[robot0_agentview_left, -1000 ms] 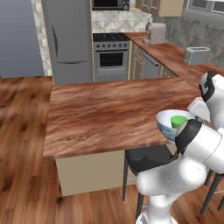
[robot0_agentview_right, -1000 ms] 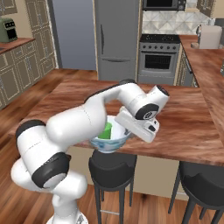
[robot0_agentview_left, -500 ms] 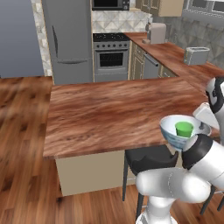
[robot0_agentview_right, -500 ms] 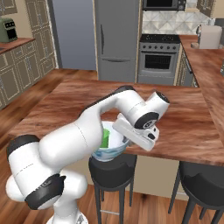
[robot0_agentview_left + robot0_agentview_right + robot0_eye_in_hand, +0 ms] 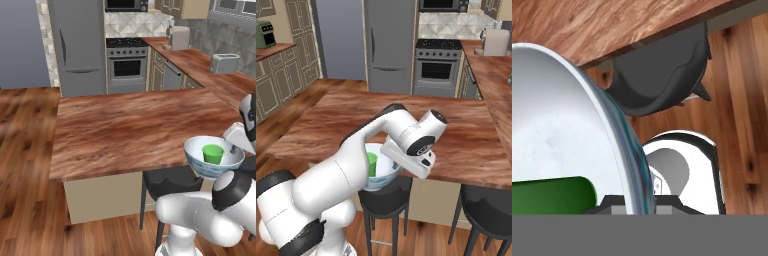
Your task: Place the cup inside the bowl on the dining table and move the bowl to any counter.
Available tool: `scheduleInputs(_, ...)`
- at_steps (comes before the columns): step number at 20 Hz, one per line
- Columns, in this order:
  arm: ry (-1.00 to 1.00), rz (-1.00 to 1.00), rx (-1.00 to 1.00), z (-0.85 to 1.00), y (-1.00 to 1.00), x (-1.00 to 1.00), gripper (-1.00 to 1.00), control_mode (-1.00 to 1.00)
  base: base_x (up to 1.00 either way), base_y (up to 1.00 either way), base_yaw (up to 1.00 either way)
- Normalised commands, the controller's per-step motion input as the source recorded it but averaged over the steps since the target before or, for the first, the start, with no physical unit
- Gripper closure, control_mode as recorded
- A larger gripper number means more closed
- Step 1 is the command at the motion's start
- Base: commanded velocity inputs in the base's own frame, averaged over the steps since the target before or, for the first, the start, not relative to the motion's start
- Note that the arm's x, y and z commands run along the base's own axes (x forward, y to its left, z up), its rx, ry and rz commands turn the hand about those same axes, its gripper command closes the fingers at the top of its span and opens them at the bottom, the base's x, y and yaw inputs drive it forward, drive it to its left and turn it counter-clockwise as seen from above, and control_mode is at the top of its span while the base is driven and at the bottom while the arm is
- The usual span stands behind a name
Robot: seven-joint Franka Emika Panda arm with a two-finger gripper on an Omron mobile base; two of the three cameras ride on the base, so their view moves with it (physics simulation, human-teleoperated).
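The white bowl (image 5: 200, 161) with its blue patterned outside hangs in the air just past the dining table's (image 5: 125, 125) near edge, above a dark stool. The green cup (image 5: 213, 153) stands inside it. My gripper (image 5: 239, 151) is shut on the bowl's right rim. From the right base view, the bowl (image 5: 381, 175) with the cup (image 5: 372, 164) sits under my bent arm, with the gripper (image 5: 397, 169) clamped on its rim. The hand view has the bowl's rim (image 5: 614, 132) running between my fingertips and the cup (image 5: 552, 195) low at the left.
Dark stools (image 5: 170, 182) (image 5: 486, 210) stand below the table's (image 5: 456, 135) near edge. The counter (image 5: 200, 62) with a toaster (image 5: 224, 63) runs along the right wall. Behind the table are the stove (image 5: 126, 64) and fridge (image 5: 77, 45).
The bowl with the cup in it has been carried off the table's near edge, toward the base and a little to the right. The grip has stayed shut.
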Motion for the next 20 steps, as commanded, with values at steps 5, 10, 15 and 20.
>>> scheduleInputs(5, 0.00, 0.00, 0.00, 0.01, 0.32, 0.00, 1.00, -1.00, 0.00, 0.00, 0.00)
scheduleInputs(10, 0.00, 0.00, 0.00, 0.02, 0.34, 0.00, 1.00, -1.00, 0.00, 0.00, 0.00)
scheduleInputs(15, 0.00, 0.00, 0.00, 0.00, 0.28, 0.00, 1.00, -1.00, 0.00, 0.00, 0.00)
scheduleInputs(20, 0.00, 0.00, 0.00, 0.00, 0.14, 0.00, 1.00, -1.00, 0.00, 0.00, 0.00)
